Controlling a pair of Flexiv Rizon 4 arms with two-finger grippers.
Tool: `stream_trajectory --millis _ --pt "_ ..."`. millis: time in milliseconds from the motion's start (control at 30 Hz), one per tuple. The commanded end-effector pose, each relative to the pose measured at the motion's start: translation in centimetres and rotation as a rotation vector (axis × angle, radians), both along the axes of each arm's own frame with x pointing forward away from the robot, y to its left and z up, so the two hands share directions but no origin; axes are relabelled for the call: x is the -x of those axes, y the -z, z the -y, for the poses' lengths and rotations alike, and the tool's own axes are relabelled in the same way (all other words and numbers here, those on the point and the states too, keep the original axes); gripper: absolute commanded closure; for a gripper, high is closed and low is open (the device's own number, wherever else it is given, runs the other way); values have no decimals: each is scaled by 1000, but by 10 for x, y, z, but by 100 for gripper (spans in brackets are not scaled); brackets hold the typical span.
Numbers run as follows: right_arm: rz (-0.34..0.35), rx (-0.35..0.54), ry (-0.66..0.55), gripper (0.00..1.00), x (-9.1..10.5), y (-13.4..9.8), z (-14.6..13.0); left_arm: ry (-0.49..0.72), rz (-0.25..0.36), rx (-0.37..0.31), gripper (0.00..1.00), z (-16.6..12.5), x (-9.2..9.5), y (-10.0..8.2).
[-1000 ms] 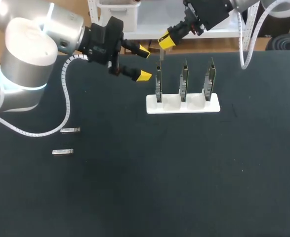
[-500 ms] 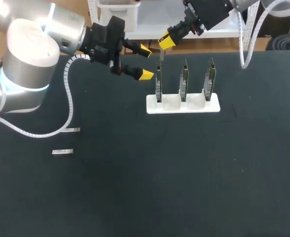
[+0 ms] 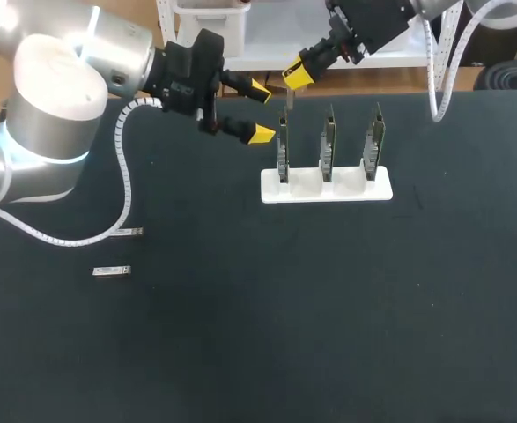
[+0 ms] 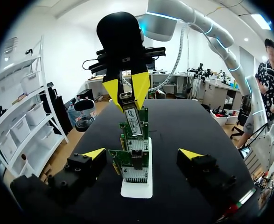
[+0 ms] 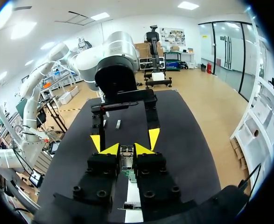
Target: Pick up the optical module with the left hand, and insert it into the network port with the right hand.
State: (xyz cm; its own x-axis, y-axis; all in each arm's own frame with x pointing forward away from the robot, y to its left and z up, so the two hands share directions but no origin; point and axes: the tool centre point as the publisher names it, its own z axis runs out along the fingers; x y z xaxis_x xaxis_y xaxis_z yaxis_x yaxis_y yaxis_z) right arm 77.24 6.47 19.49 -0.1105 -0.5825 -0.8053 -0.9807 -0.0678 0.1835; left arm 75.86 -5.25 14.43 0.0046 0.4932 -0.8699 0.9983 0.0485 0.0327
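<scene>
The right gripper (image 5: 126, 149) is closed on the module (image 4: 132, 116). Its two yellow tips press the upper end from two sides and the module hangs down from them. The left wrist view shows this grip plainly; in the head view only one yellow tip shows, and the module is a thin upright sliver.

The lower end of the module is at the top edge of the end card, the one nearest my left arm. Whether it touches the card, I cannot tell.

The left gripper (image 3: 259, 111) holds nothing. Its fingers are spread wide, just beside that end card, and its own view looks along the row of cards (image 3: 328, 145) between its two tips.

The three cards stand upright in a white holder (image 3: 346, 189) on the black tabletop (image 3: 328, 308).

Well apart from the holder, near my left arm's side, two spare modules (image 3: 112, 270) lie flat — the head view and the right wrist view show them, the left wrist view does not.
</scene>
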Motion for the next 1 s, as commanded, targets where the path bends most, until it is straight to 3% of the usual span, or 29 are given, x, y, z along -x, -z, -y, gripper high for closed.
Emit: stream_trajectory --millis 33,1000 --pt "9 13 2 100 4 2 -1 -3 0 -3 0 0 1 0" --pt "60 52 -29 100 9 16 -11 -3 0 -3 0 0 1 0"
